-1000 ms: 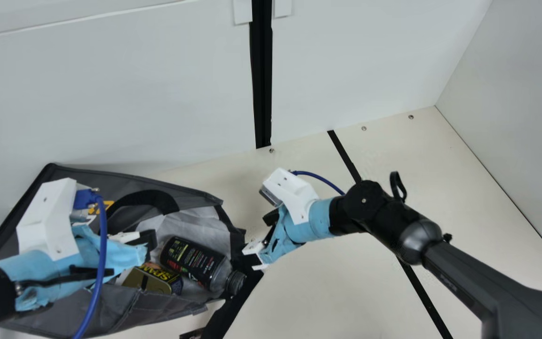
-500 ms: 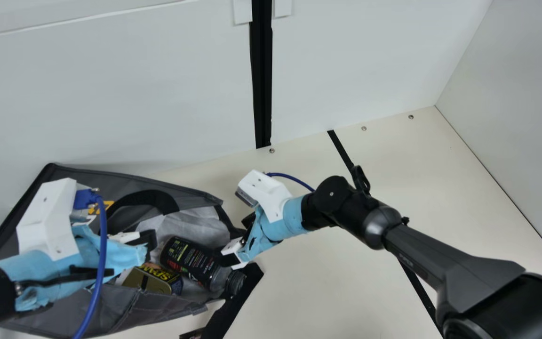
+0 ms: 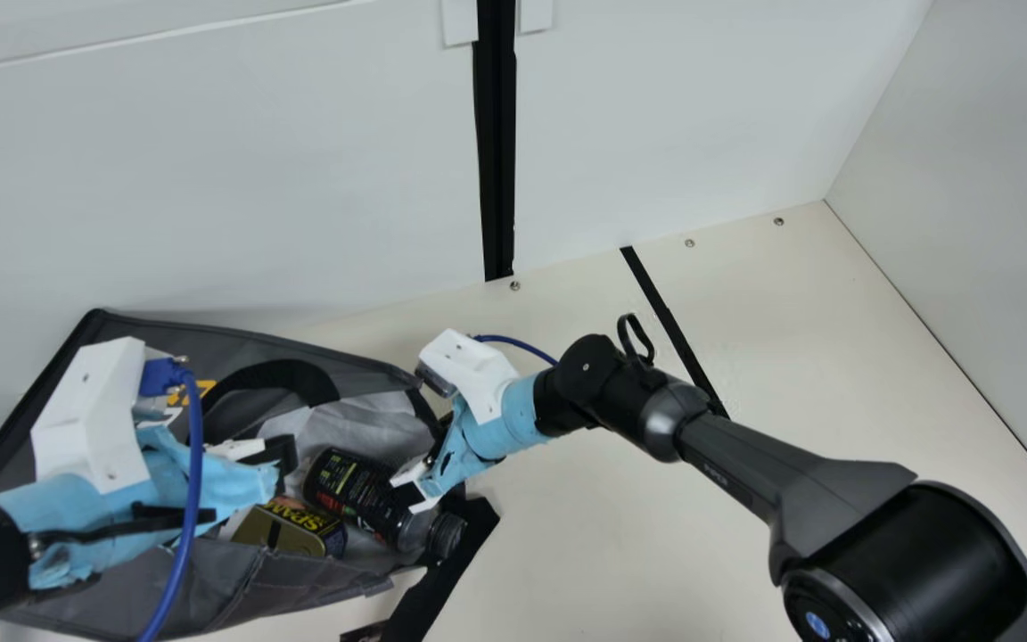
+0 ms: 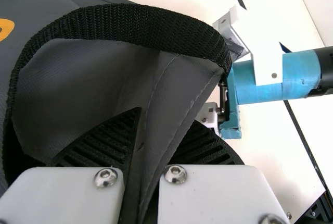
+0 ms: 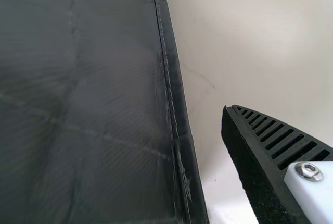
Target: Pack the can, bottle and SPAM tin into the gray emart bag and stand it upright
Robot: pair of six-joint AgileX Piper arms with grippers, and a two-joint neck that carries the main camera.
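The bag (image 3: 201,580), smooth gray cloth with stitched seams, slumps on its side at lower left of the main view, its mouth toward the right. Inside lies crinkled, pale silvery lining (image 3: 371,419); a woven black strap (image 3: 286,374) arches above. In the mouth, the rounded dark bottle (image 3: 362,490) slants with its ridged cap (image 3: 447,535) toward the lower right, beside the boxy, round-cornered SPAM tin (image 3: 286,532) with its dull gold metal face.

The left arm enters at lower left, nearly level, its left gripper (image 3: 280,455) pointing right over the bag; the ribbed fingers are closed on a fold of gray cloth (image 4: 177,99). The right arm slopes up from lower right, then bends down leftward, its right gripper (image 3: 415,481) at the mouth near the bottle. Its one visible finger (image 5: 270,166) stands wide, apart from the cloth; it holds nothing.
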